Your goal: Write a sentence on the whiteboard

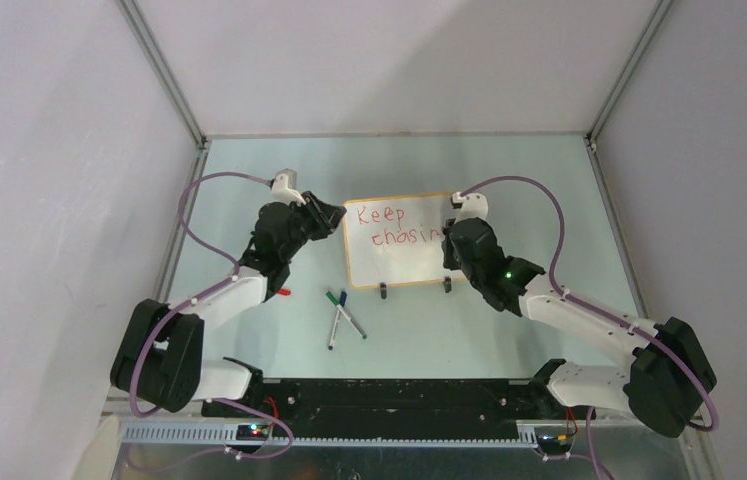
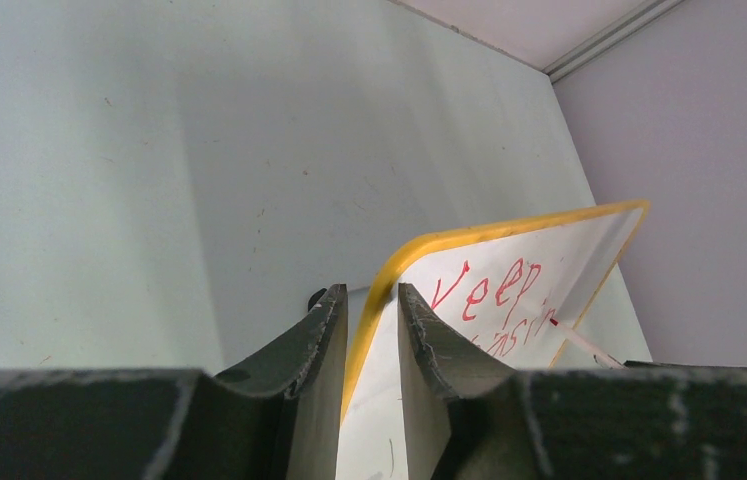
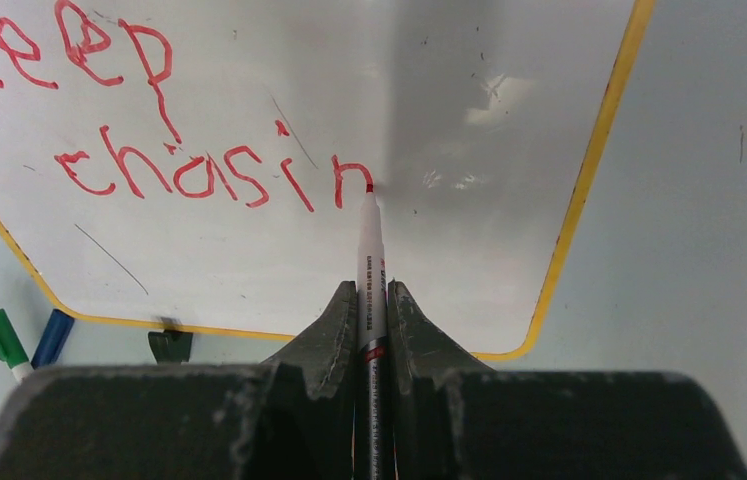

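Two lines so far: we read the sentence [image 3: 199, 170] as "Keep chasin" on the whiteboard [image 1: 399, 265], standing mid-table. The left gripper [image 2: 369, 310] clamps its edge. The right gripper [image 3: 373, 300] grasps the red marker [image 3: 369, 250], tip at the n. Next, we judge, comes a g, calling for light contact.

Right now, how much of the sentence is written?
Done: "Keep" and "chasin" in red on the whiteboard. In hand: the right end effector holds a red marker at the n; the left end effector clamps the board's edge. Left: likely a final g, maybe more.
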You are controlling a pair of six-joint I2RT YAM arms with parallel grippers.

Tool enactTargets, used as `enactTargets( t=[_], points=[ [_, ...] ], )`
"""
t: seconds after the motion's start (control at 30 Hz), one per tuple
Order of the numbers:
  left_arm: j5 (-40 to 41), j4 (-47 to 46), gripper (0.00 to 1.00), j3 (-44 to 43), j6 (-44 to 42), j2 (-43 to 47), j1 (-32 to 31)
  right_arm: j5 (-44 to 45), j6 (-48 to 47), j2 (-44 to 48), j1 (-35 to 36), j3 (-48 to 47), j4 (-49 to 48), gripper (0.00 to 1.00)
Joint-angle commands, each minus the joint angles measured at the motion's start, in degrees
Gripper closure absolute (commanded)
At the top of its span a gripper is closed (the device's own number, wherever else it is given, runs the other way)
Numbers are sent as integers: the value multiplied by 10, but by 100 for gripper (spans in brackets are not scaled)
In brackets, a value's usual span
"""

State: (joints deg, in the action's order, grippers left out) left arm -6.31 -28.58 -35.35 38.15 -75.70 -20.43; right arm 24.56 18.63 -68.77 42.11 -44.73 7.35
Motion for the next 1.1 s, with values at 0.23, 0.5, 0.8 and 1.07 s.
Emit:
enactTargets(
  t=[0.23,0.5,0.8,1.07],
  points=[
    [-3,-8,70,2,2,11,5,0,13,-4,7,-21,27,100],
    [1,-10,70,6,3,17,6,7,13,17,12,-21,21,100],
    [10,-10,69,11,2,24,6,6,2,93,14,29,-46,100],
    [5,-14,65,8,5,15,5,9,3,88,3,31,-47,100]
  ],
)
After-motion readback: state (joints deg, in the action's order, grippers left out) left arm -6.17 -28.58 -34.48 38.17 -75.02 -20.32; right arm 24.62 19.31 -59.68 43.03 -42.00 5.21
